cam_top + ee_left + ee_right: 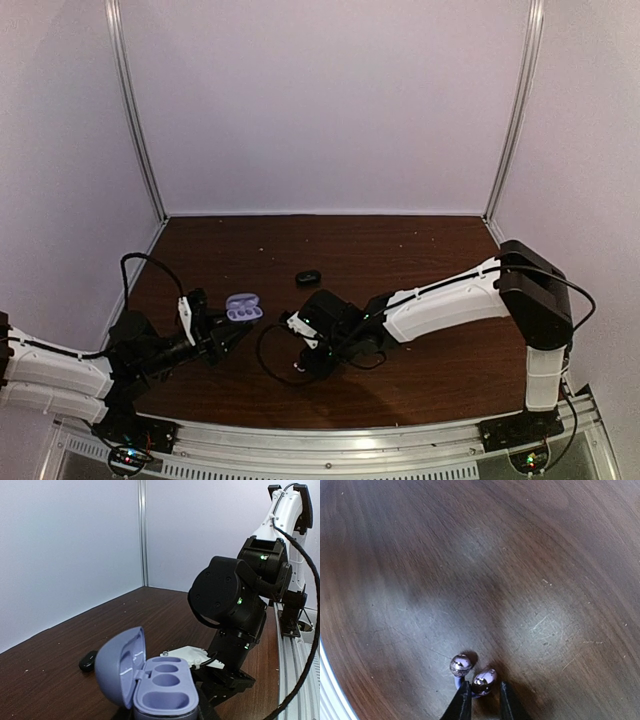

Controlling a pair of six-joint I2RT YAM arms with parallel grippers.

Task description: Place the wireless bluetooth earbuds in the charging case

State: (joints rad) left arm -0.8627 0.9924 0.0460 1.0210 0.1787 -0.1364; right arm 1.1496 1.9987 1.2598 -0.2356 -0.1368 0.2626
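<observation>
Charging case clamped in left gripper, wells presented upward for loading. Right gripper positioned at earbud; grasp unconfirmed.

This looks like a robot lab, set up as a small test booth. Plain white walls stand on three sides, with thin metal poles at the corners. Two robot arms are bolted to a metal rail beside a dark wood counter. They have black cables and tiny green lights.
</observation>
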